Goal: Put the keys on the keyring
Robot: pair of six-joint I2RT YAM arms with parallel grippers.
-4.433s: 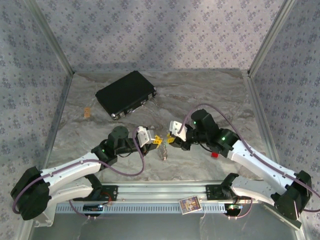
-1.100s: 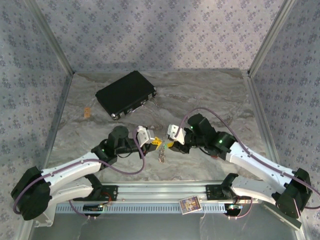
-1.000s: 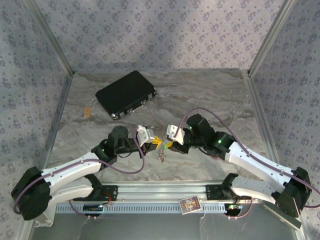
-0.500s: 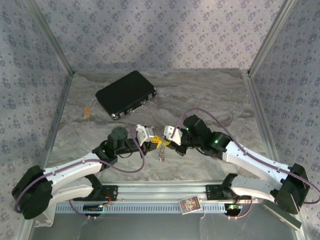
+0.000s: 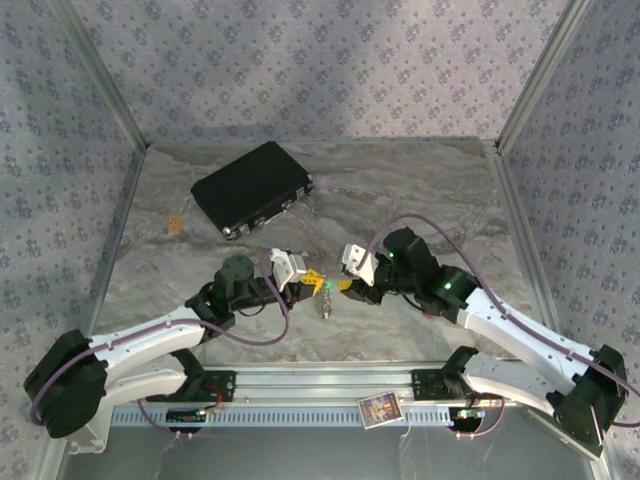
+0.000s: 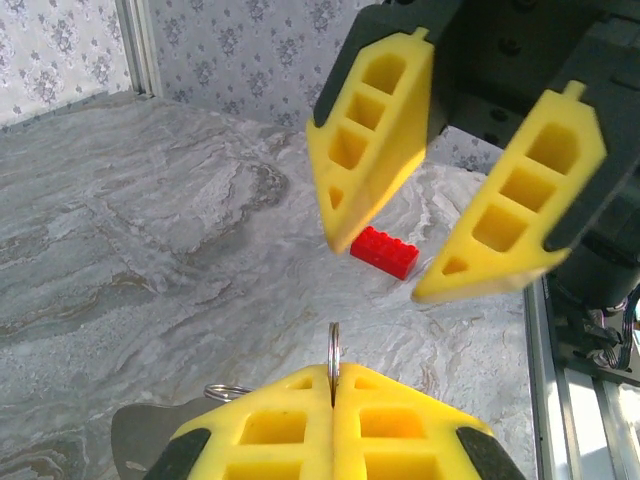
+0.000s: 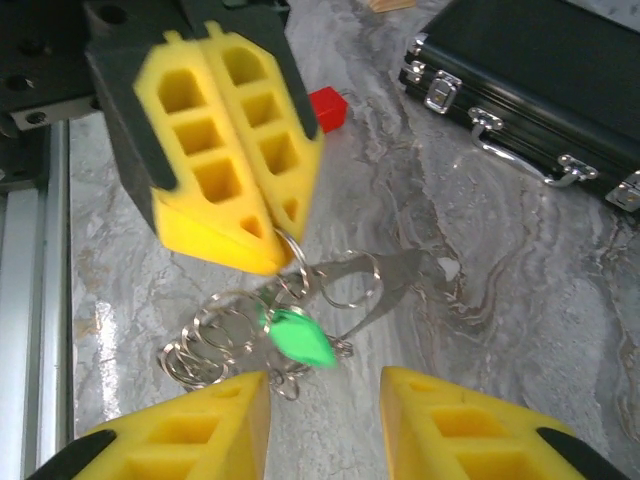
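Note:
My left gripper (image 5: 311,280) is shut on the keyring (image 6: 333,348), a thin silver loop standing edge-on between its yellow fingers (image 6: 400,420). In the right wrist view the same loop (image 7: 291,247) hangs from those fingers with a cluster of silver rings (image 7: 212,348) below it. A green-headed key (image 7: 296,338) dangles among the rings, blurred; whether it is threaded on I cannot tell. My right gripper (image 7: 322,388) is open, just short of the green key (image 5: 323,285), touching nothing. It faces the left one (image 5: 346,286).
A flat black case (image 5: 252,187) lies at the back left, its latches (image 7: 480,125) showing. A red block (image 6: 385,251) rests on the marble table (image 5: 420,190) by the right arm. A small tan piece (image 5: 176,224) lies far left. A card (image 5: 379,409) sits on the front rail.
My right gripper has opened. The green key now hangs at the rings, free of its fingers. The left gripper has held still.

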